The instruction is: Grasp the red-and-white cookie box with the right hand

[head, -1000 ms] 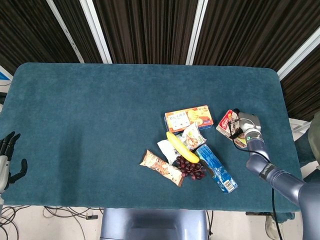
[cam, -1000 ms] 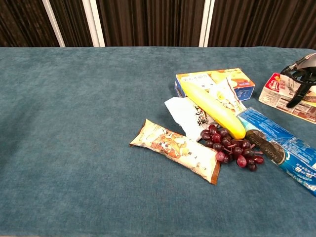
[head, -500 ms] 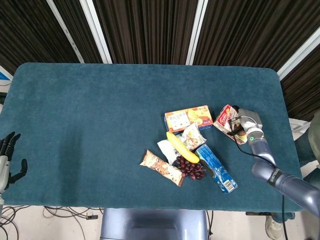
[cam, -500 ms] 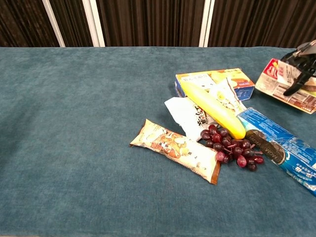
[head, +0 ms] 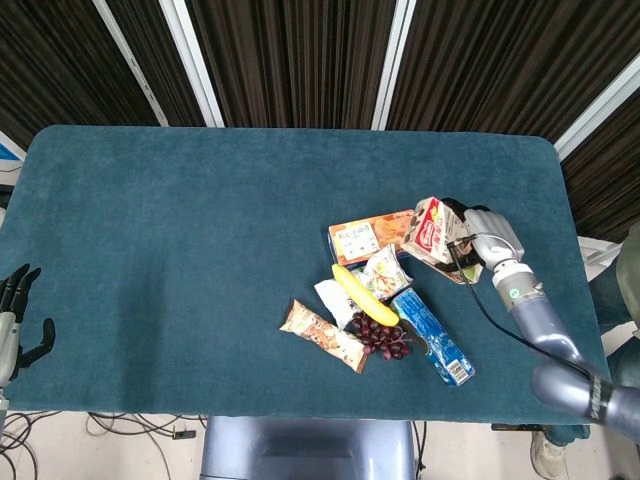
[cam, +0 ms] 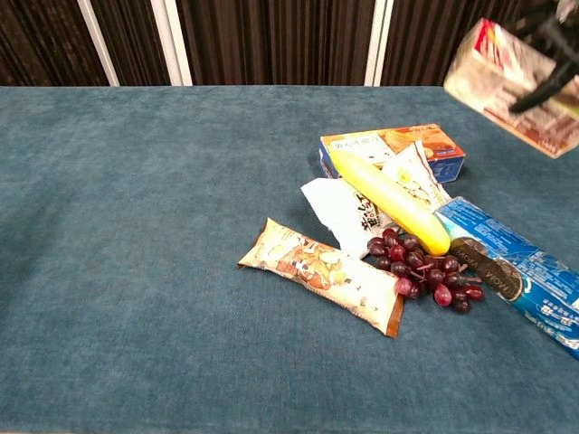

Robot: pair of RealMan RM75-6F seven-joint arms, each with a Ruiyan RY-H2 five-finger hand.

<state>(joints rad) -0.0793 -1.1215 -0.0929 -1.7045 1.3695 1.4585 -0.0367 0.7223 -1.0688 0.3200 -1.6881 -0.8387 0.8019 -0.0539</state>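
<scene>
My right hand grips the red-and-white cookie box and holds it in the air above the table's right side. In the chest view the cookie box is tilted near the top right corner, with dark fingers wrapped over it. My left hand hangs off the table's front left edge, fingers apart, holding nothing.
On the teal table lie an orange box, a banana, white snack packets, red grapes, a blue cookie pack and a brown snack bar. Dark slatted wall behind.
The right hand has lifted the cookie box off the table and carried it up and slightly left, tilting it. The left hand has stayed still.
</scene>
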